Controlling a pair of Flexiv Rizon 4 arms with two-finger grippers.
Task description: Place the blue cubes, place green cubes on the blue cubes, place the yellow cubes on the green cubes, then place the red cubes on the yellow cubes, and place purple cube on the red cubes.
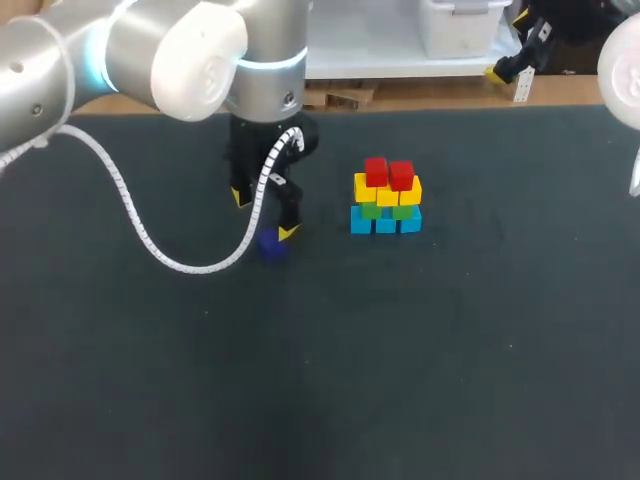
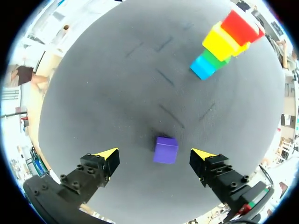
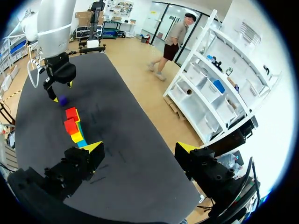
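A stack of cubes (image 1: pixel 386 198) stands on the dark table: blue cubes (image 1: pixel 385 222) at the base, green cubes (image 1: pixel 402 211) on them, yellow cubes (image 1: pixel 388 192) above, two red cubes (image 1: pixel 388 173) on top. The stack (image 2: pixel 225 41) also shows in the left wrist view, far ahead of the fingers. The purple cube (image 1: pixel 271 245) lies alone on the table left of the stack. My left gripper (image 1: pixel 263 213) hangs open just above it; the purple cube (image 2: pixel 166 150) sits between and slightly ahead of the tips of that gripper (image 2: pixel 156 161), untouched. My right gripper (image 3: pixel 140 151) is open and empty, far from the stack (image 3: pixel 74 127).
The dark table mat (image 1: pixel 420 360) stretches wide in front of the stack. A white cable (image 1: pixel 130 215) loops down from my left arm over the mat's left part. My right arm (image 1: pixel 620 60) shows only at the far right edge.
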